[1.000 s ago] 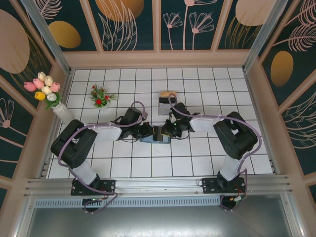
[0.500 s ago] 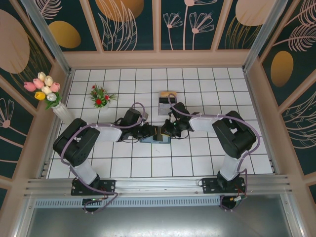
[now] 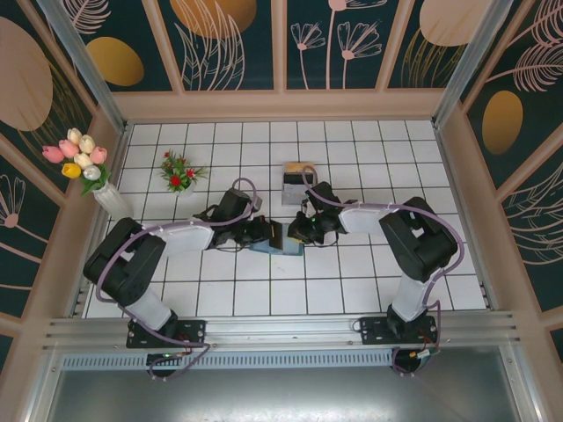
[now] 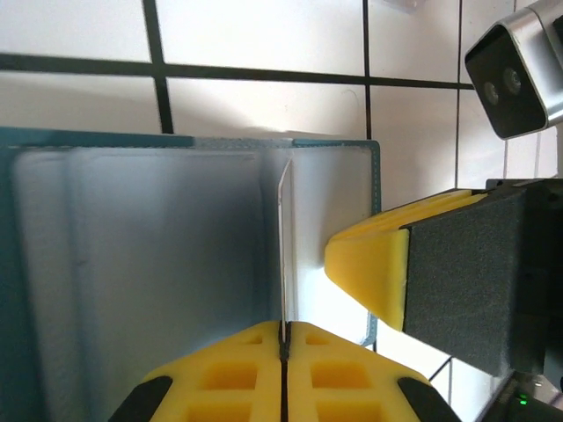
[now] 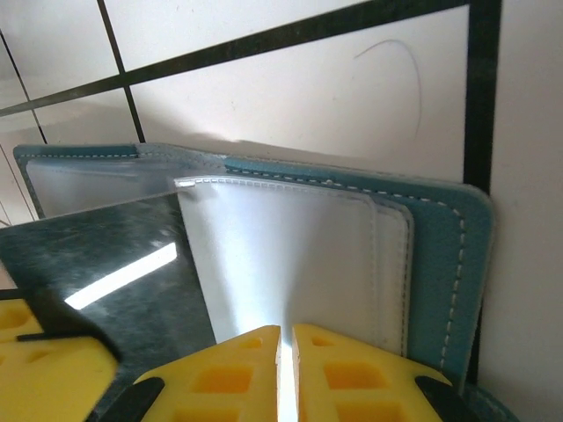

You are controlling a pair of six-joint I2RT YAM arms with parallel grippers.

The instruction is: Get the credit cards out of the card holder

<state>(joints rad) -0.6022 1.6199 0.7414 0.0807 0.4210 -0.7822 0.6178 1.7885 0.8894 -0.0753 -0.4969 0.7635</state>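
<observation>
The card holder [image 3: 283, 247] lies open on the white tiled table [image 3: 352, 149] at the middle of the top view, its pale grey-blue inside faces up, between the two grippers. The left gripper [image 4: 283, 338] comes in from the left of that view. In its wrist view its yellow jaws are pressed together on a thin credit card [image 4: 284, 255], which stands edge-on above the holder's fold. The right gripper [image 5: 286, 338] comes in from the right, its jaws slightly open around the edge of a pale stitched inner leaf of the holder. A grey stand [image 3: 296, 180] sits just above them in the top view, and a tulip vase [image 3: 81, 158] stands at far left.
</observation>
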